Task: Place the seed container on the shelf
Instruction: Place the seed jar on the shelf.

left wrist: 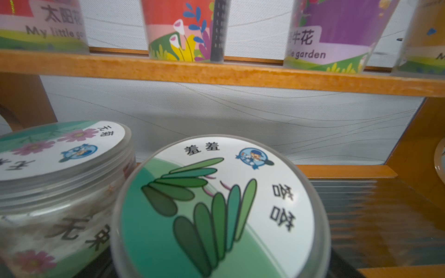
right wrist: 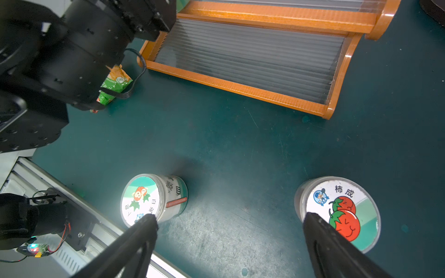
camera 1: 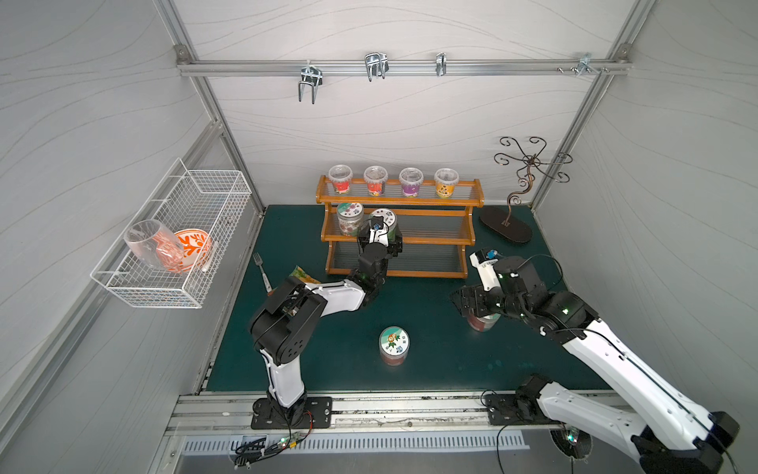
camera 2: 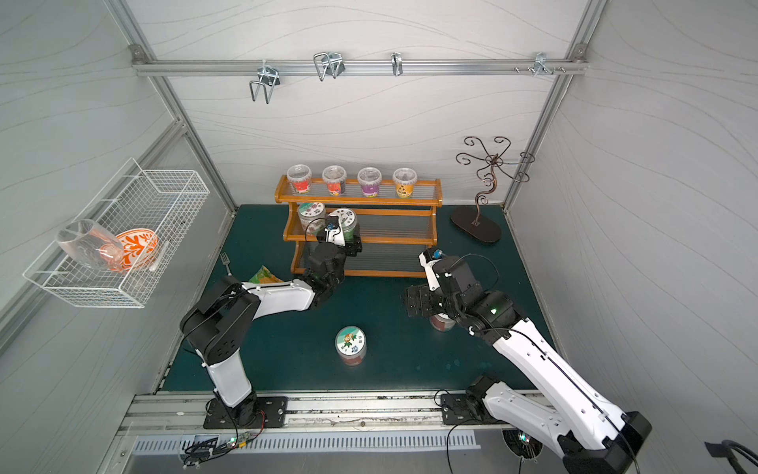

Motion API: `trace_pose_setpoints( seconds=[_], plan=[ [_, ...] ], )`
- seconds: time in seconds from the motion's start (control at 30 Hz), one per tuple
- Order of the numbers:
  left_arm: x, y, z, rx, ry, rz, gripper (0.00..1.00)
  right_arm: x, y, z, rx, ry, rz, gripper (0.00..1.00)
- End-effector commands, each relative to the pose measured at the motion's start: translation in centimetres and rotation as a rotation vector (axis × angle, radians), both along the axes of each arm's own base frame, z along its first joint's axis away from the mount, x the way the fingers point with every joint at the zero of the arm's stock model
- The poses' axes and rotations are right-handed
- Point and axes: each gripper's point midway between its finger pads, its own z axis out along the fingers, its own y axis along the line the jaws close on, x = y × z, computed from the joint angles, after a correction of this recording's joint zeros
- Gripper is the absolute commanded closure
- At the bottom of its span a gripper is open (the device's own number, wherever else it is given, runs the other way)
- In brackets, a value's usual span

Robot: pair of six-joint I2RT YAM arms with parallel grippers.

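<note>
Leaf-print lid of seed container [left wrist: 216,211] legible only in left wrist view

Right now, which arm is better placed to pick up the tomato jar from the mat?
The right. The right gripper, open, hangs above the tomato jar on the mat, one finger over its lid. The left gripper is away at the shelf, at the leaf jar by its middle tier.
</note>
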Motion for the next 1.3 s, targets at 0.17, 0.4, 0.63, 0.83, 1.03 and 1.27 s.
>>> trace_pose_setpoints(
  seconds=[0.17,0.4,0.63,0.83,1.03,1.27],
  plan=[
    [2.8,0.5,2.5,-0.08,-0.075,0.042,0.5,0.2,0.5,0.0,0.018,-0.004,0.024,0.01],
    [4.1,0.8,2.3,-0.08,-0.067,0.053,0.5,0.2,0.5,-0.1,0.019,0.002,0.025,0.01],
    [4.7,0.7,1.9,-0.074,-0.059,0.053,0.47,0.2,0.6,-0.5,0.017,0.01,0.027,0.01],
    [4.3,0.8,2.5,-0.079,-0.069,0.056,0.27,0.2,0.6,-0.5,0.017,0.01,0.03,0.01],
    [3.0,0.9,4.2,-0.06,-0.101,0.063,0.05,0.2,0.7,-0.6,0.027,0.019,0.031,0.01],
    [1.8,1.3,5.5,-0.066,-0.118,0.073,0.0,0.0,0.8,-0.4,0.044,0.031,0.029,0.01]
  ],
)
